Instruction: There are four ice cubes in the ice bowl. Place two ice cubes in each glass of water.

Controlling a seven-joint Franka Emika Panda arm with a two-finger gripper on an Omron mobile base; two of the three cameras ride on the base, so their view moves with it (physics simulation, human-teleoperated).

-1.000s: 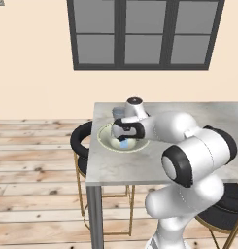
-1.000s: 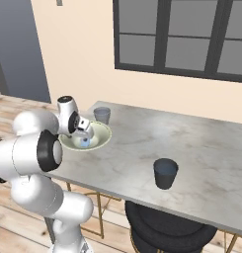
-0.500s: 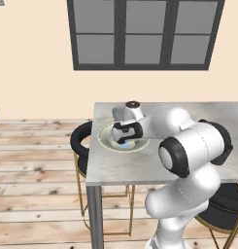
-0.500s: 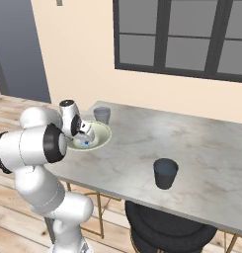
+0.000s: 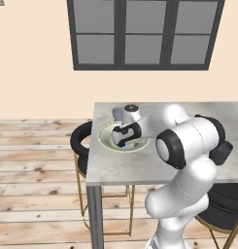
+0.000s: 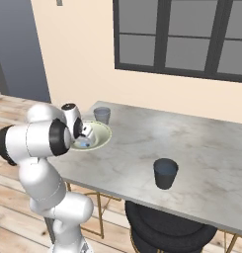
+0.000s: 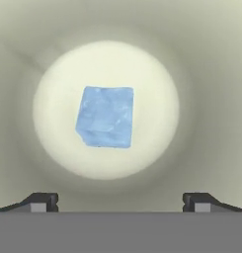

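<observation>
The ice bowl [image 5: 107, 137] [image 6: 101, 132] [image 7: 206, 74] stands near the table's left end. My gripper [image 5: 122, 141] [image 6: 83, 142] [image 7: 120, 201] hangs low inside it, pointing straight down and open, with nothing between its fingertips [image 7: 43, 201]. One pale blue ice cube [image 7: 105, 117] lies on the bowl's flat bottom directly below the hand, a little left of centre between the jaws and untouched. A bit of pale blue ice [image 6: 83, 145] shows beside the hand. One glass of water [image 6: 101, 115] [image 5: 117, 114] stands just behind the bowl. The other glass [image 6: 165, 173] [image 5: 223, 151] stands further right, near the table's front edge.
The grey marble table [image 5: 120, 168] [image 6: 191, 143] ends just left of the bowl. Black round stools with gold legs stand at its left end [image 5: 80, 141] and its front side [image 6: 162, 227]. A wall with a dark window [image 5: 142, 34] lies behind.
The hand has come down from above the bowl's rim into the bowl, with its jaws staying open. Bowl and glasses have not moved.
</observation>
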